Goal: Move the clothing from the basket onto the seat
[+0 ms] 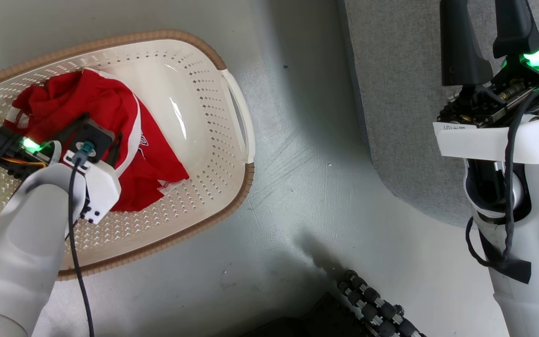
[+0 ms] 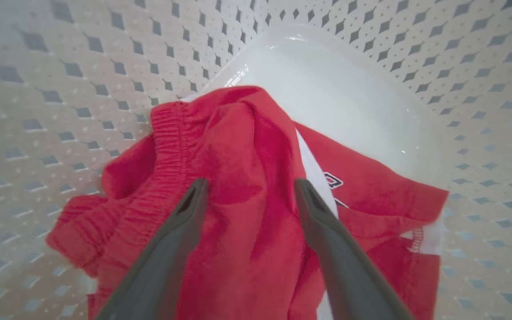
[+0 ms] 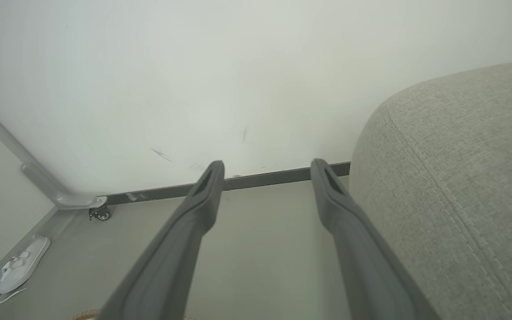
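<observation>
The red clothing (image 1: 110, 117) lies bunched in the left part of the basket (image 1: 213, 140), which stands on the floor (image 1: 297, 196) beside the grey sofa (image 1: 400, 93). The left gripper (image 2: 251, 184) reaches down into the basket with its fingers spread, tips right at the fabric and nothing pinched between them. The right gripper (image 3: 268, 164) hangs in the air next to the sofa's rounded edge, fingers spread wide and empty, pointing toward the wall (image 3: 238, 80).

A scuffed, faintly glossy grey-green floor (image 1: 297, 154) runs to a plain off-white wall (image 3: 194, 80) edged by a dark baseboard (image 3: 269, 178), with a small caster (image 3: 100, 214) and a flat white object (image 3: 20, 266) at far left.
</observation>
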{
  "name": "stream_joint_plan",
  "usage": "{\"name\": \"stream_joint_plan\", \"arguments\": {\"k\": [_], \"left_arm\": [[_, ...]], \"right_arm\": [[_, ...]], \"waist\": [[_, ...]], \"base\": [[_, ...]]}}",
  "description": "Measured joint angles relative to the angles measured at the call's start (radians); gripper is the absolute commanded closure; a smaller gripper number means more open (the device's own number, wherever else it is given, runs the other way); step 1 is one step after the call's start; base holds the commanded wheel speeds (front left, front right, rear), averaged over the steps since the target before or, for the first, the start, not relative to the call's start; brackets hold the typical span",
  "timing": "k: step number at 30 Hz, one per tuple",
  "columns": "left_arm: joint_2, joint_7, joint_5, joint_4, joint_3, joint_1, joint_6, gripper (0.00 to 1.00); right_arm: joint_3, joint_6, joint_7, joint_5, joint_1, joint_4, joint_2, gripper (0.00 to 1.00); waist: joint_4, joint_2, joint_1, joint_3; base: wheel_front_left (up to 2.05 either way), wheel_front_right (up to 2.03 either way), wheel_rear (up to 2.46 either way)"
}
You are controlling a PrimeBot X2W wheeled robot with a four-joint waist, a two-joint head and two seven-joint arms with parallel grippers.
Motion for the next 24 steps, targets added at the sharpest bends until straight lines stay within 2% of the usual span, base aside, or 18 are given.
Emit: {"name": "stream_joint_plan", "arguments": {"k": [10,24], "left_arm": [[-0.001,-0.005,0.007,0.036,0.015,-0.048,0.037,0.0],[-0.013,0.009,0.016,0.103,-0.009,-0.057,0.027,0.0]], "right_arm": [[0.001,0.0,0.0,0.0,0.0,-0.001,0.001,0.0],[0.006,0.0,0.0,0.0,0.0,-0.001,0.001,0.0]], "waist": [[-0.005,0.0,0.0,0.001],[-0.008,0.0,0.0,0.004]], "base": [[0.0,0.0,0.0],[0.0,0.0,0.0]]}}
